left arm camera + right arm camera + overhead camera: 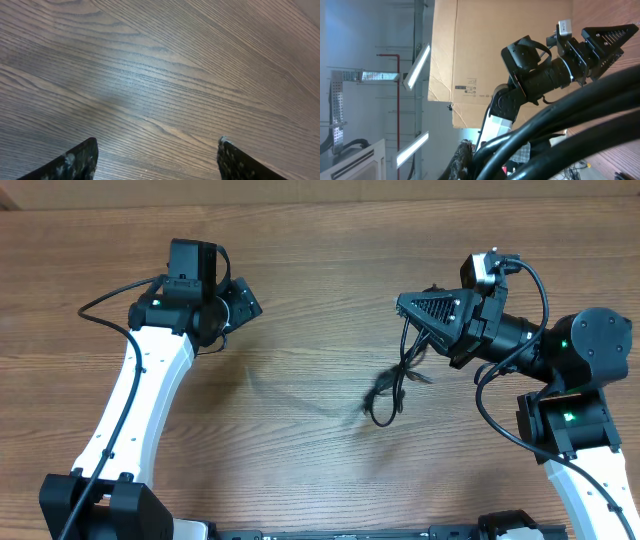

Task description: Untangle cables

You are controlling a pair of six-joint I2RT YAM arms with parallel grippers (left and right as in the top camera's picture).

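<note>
Two hands show from overhead: the left hand (240,302) hangs over the desk (320,240) at the left, while the right hand (410,310) is closed on the one bunch of cables (388,388), which trails down onto the wood between the arms, its cords too knotted to count. At the left wrist, two fingertips (75,162) stand wide apart above the wood grain. At the right wrist, at least three black strands cross close to the lens, with one cardboard box (485,45) behind.

Blurred black cables (560,135) cross the lower right of the right wrist view, hiding the fingers of the right gripper (415,318). The fingers (75,162) of the left gripper (157,146) run off the left wrist view's bottom edge. Overhead, the cables' ends are too small to make out.
</note>
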